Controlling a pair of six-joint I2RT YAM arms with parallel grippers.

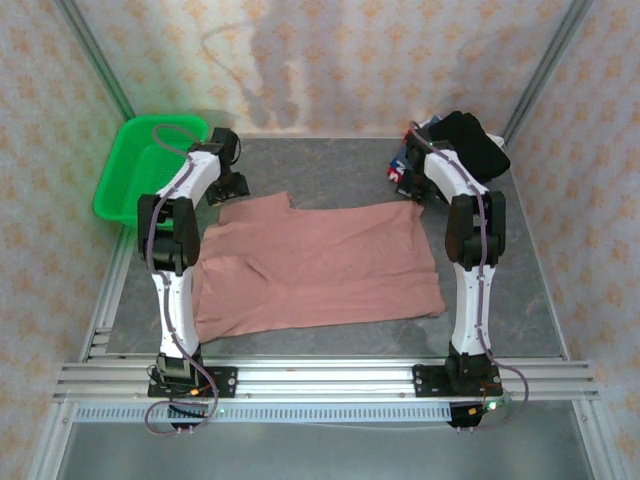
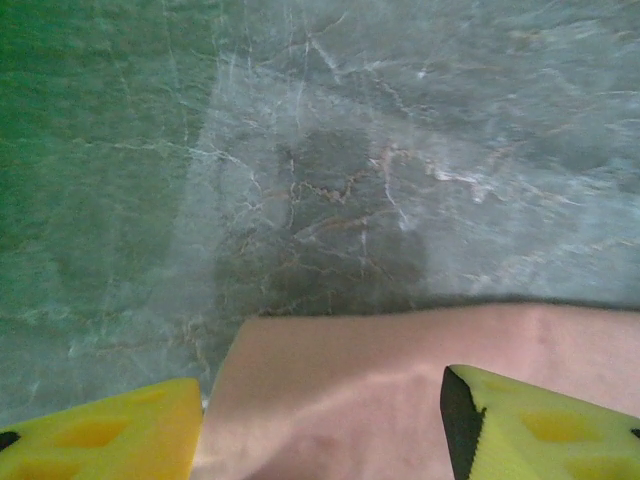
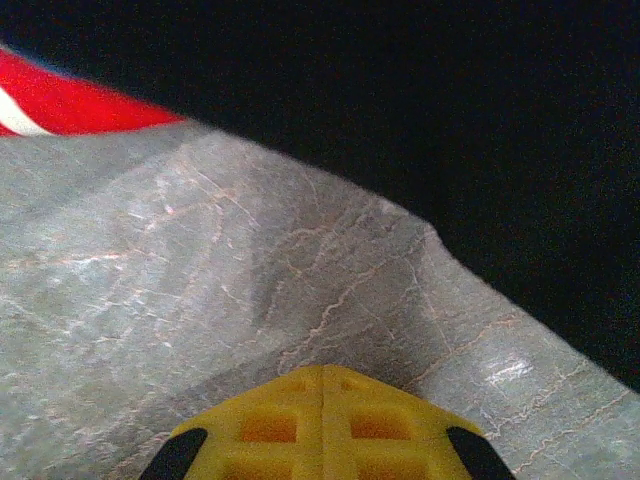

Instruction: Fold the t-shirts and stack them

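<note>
No lettering legible from where I stand.
Upper right of the overhead view: the pile of shirts (image 1: 466, 140) shows small red, white and blue print patches at its left edge, too small to tell letters from pattern. Upper left of the right wrist view: red cloth (image 3: 75, 108) with a white stripe, no characters to make out on it.
</note>
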